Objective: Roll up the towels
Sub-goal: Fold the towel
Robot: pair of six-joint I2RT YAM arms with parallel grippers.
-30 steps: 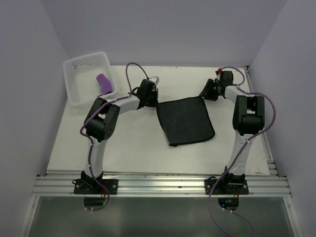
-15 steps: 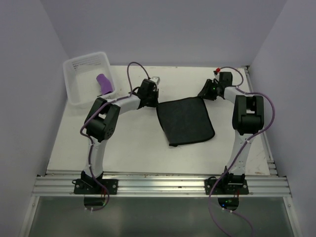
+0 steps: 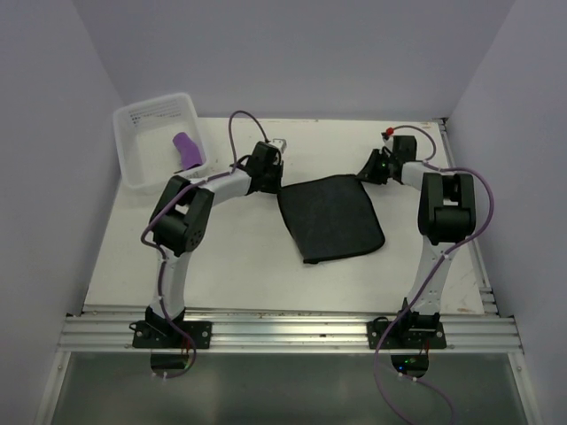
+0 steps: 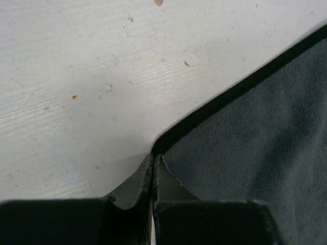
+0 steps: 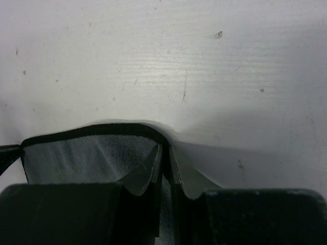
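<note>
The dark grey-black towel (image 3: 332,217) lies spread flat on the table's middle. My left gripper (image 3: 276,182) is at its far left corner. In the left wrist view the gripper (image 4: 153,159) is shut on that corner of the towel (image 4: 255,127). My right gripper (image 3: 367,173) is at the far right corner. In the right wrist view it (image 5: 166,153) pinches the towel's edge (image 5: 87,153), which bulges up a little. The purple towel (image 3: 186,150) lies rolled in the clear tub (image 3: 142,133). The blue towel is out of view.
The tub stands at the table's far left corner. White walls close the table in on the left, right and back. The arm bases and a metal rail (image 3: 292,332) run along the near edge.
My right gripper has shifted slightly nearer and to the left, and the towel's far edge has moved a little left with it. The left gripper has hardly moved.
</note>
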